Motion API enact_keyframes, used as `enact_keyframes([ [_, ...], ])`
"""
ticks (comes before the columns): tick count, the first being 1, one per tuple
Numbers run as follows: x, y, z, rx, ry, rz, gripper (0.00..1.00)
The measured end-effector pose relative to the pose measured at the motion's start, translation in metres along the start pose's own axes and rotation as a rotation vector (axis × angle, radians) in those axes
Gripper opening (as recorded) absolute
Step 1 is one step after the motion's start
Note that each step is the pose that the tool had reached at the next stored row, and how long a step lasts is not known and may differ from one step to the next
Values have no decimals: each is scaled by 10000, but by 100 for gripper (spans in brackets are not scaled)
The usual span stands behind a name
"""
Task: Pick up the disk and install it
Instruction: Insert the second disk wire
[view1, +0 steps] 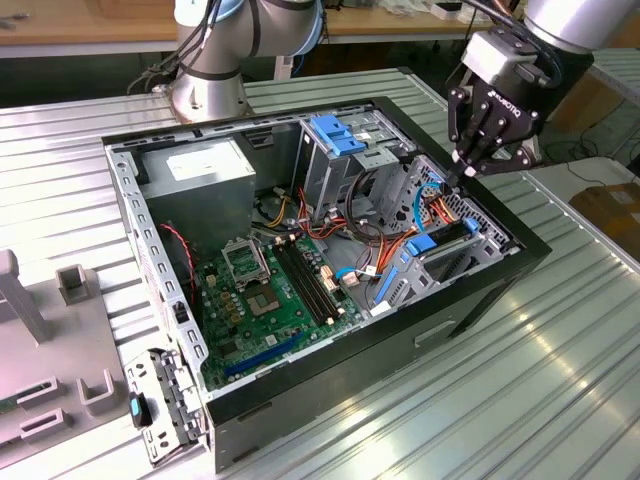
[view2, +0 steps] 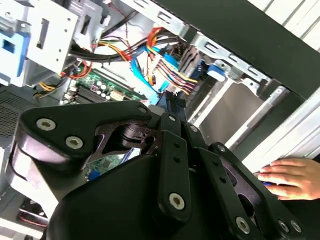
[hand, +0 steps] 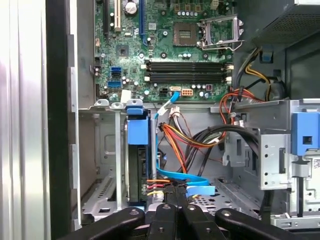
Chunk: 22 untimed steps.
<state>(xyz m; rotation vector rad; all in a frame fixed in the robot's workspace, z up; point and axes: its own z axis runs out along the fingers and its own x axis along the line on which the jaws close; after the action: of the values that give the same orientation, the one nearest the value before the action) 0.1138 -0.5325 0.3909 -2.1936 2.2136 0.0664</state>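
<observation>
The disk (view1: 428, 243) sits in the low drive bay at the corner of the open computer case (view1: 330, 375) on the exterior view's right, with its blue carrier rail facing up. In the first wrist view the disk (hand: 137, 134) stands on edge in the bay, with orange and blue cables lying beside it. My gripper (view1: 463, 172) hangs just above that bay, apart from the disk, with its black fingers pressed together and nothing visible between them. In both wrist views the fingertips (view2: 172, 101) (hand: 174, 192) point at the cable bundle beside the bay.
A tall grey cage with a blue latch (view1: 338, 135) stands behind the bay. The green motherboard (view1: 272, 290) fills the case floor and the power supply (view1: 198, 165) sits at the back. A person's hand (view2: 290, 177) rests on the ribbed metal table (view1: 500, 400) outside the case wall.
</observation>
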Motion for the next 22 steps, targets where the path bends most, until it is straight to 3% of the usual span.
enact_keyframes([
  [1,-13,0,1,-48,6,7,11],
  [3,-29,0,4,-63,220,22,11],
  [4,-30,0,6,-61,380,25,11],
  [5,-46,-1,13,-59,587,28,17],
  [6,-137,-5,28,-57,810,33,30],
  [7,-210,-6,36,-55,1032,34,30],
  [8,-223,-6,38,-54,1110,35,30],
  [10,-225,-7,24,-89,1134,37,30],
  [11,-227,-8,-5,-206,1125,36,30],
  [12,-228,-13,-8,-261,1125,34,30],
  [14,-231,-14,-4,-266,1144,36,30],
  [15,-261,-20,38,-265,1233,38,30],
  [19,-277,-30,100,-264,1351,42,28],
  [20,-276,-31,111,-263,1397,47,16],
  [22,-275,-32,116,-263,1419,49,11],
])
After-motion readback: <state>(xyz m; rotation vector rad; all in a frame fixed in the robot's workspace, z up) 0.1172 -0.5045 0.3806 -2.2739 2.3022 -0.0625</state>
